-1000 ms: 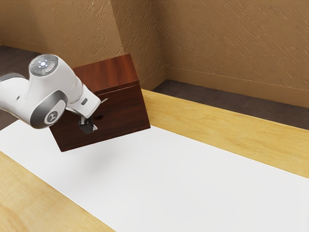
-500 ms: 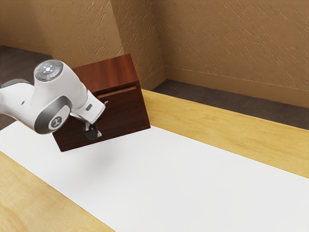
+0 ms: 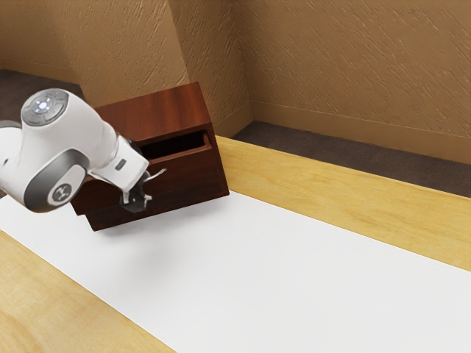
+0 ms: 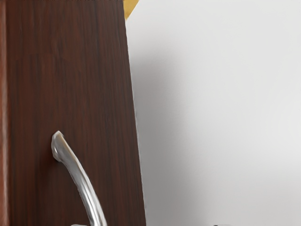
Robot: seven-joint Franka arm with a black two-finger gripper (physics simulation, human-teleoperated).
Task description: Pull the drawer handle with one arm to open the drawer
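Note:
A dark wood cabinet (image 3: 158, 110) stands on the white mat at the exterior view's left. Its drawer front (image 3: 180, 173) stands slightly out from the body, with a dark gap (image 3: 174, 145) along its top. A curved silver handle (image 3: 152, 175) sticks out from the drawer front. My black gripper (image 3: 137, 200) sits right at the handle's lower end, open, with the handle running in between its fingers. In the wrist view the handle (image 4: 77, 179) curves off the wood drawer front (image 4: 66, 94) toward my hand.
The white mat (image 3: 280, 265) covers the middle of the light wood table (image 3: 353, 198) and stretches to the exterior view's right. Textured tan walls (image 3: 346, 59) stand behind the table.
The drawer has slid out a little, and a dark gap now shows above its front. My arm has drawn back toward the exterior view's left with the gripper at the handle.

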